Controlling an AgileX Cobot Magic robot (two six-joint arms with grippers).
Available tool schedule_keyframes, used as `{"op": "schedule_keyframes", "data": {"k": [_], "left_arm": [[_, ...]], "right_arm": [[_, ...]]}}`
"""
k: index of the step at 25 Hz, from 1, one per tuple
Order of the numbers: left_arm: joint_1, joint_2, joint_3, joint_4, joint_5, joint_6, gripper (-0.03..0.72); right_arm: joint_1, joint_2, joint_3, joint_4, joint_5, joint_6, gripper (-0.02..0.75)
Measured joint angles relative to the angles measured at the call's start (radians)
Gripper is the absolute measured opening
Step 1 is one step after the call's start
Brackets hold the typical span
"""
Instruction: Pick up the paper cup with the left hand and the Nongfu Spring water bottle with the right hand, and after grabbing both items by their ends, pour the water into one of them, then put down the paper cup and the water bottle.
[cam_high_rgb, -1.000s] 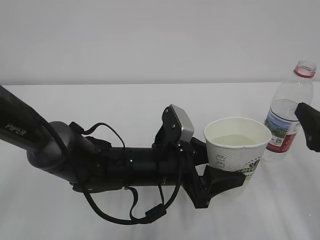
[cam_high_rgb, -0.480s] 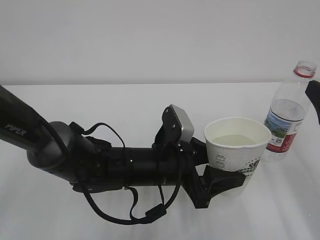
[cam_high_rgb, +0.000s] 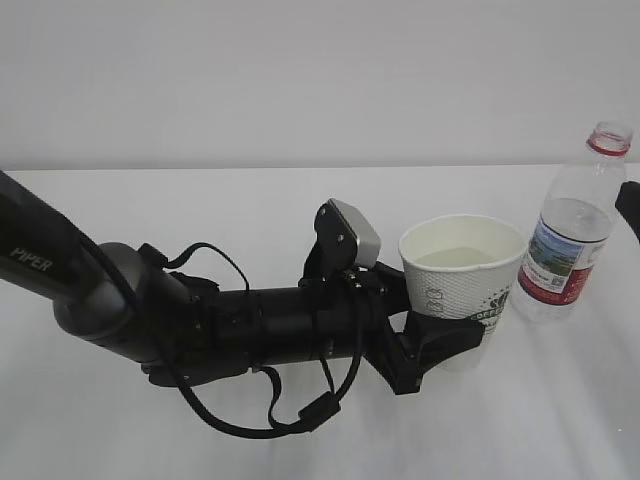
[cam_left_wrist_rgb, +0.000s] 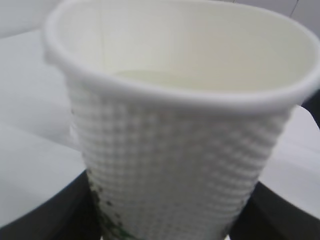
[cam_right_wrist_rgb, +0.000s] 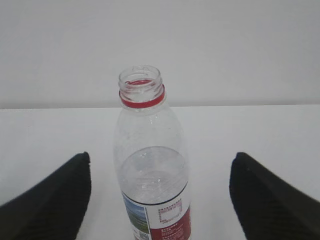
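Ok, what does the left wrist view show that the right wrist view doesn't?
Only the left wrist view shows the paper cup up close, held between the left hand's dark fingers, with pale water inside. Only the right wrist view shows the capless Nongfu Spring water bottle standing free between the right hand's wide-open fingers. Both share the white table.
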Motion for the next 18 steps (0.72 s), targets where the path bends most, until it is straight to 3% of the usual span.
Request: {"op": "schedule_keyframes", "data": {"k": [10,18], "left_arm": [[0.004,0.0,0.0,-0.089,0.002,0.081,0.482],[0.076,0.0,0.0,-0.141,0.004,0.092,0.482]], "right_arm": [[0.0,0.0,0.0,-0.002,0.004,0.0,0.645],[0.0,0.0,0.0,-0.027,0.012,0.0,0.642]]}}
